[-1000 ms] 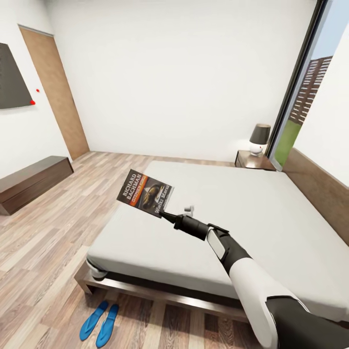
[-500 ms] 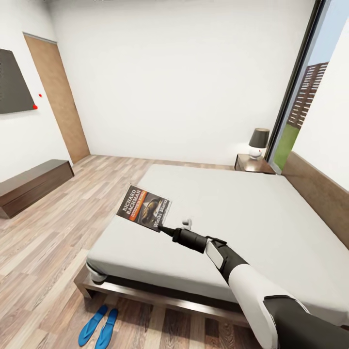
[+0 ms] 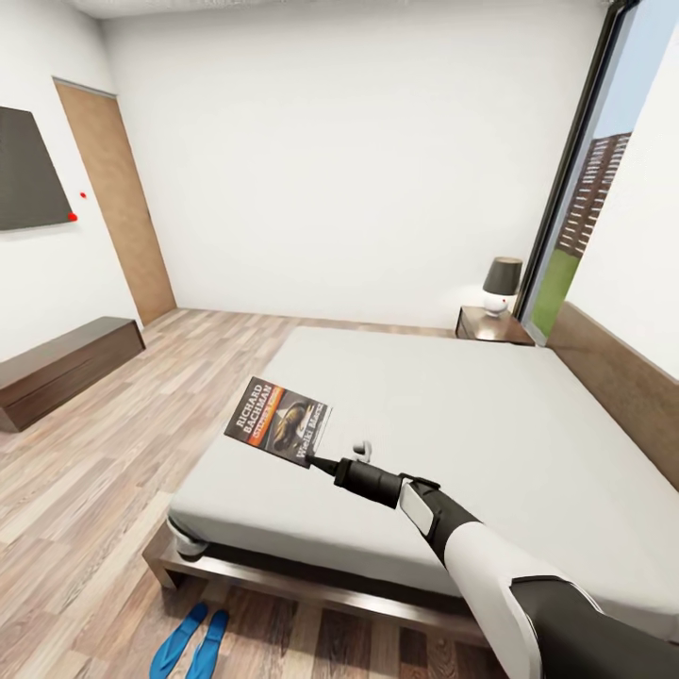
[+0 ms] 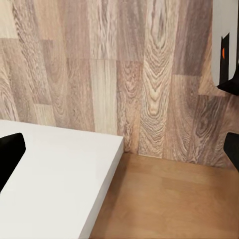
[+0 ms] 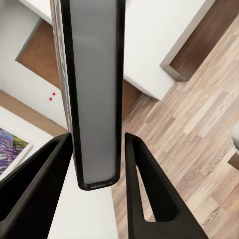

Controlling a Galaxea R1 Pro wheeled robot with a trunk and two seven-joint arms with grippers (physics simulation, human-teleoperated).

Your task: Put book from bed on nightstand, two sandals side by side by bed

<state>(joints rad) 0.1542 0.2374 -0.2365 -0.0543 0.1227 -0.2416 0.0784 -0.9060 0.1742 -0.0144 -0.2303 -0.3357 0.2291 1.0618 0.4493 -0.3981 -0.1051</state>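
Head view: the whole picture sits differently than a second ago — the door, the dresser (image 3: 66, 368) and the bed (image 3: 415, 443) ride lower in frame and the ceiling edge now shows, so the camera has tilted or the trunk has risen; the furniture itself has not moved.
Book: the book (image 3: 279, 421) is off the mattress, held in the air above the bed's near left part, cover toward the camera; it keeps the same pose relative to the arm as in the earlier pictures.
Right gripper: the right gripper (image 3: 317, 461) is clamped on the book's lower edge — in the right wrist view the two black fingers (image 5: 144, 189) stand on either side of the book's grey page edge (image 5: 94, 89).
Left gripper: in the left wrist view the dark tips sit wide apart at the frame's edges with nothing between them, over wood floor and a white slab; it looks spread and empty.
Nightstand: the nightstand (image 3: 493, 327) with its lamp (image 3: 501, 283) stands at the far corner of the bed by the window, well apart from the book.
Sandals: the two sandals (image 3: 190, 641) lie side by side on the floor just at the bed's foot, now near the picture's lower edge.
Meaning: the pickup looks done; what remains, as I judge it, is carrying the book across to the nightstand — the sandals may already satisfy their half.
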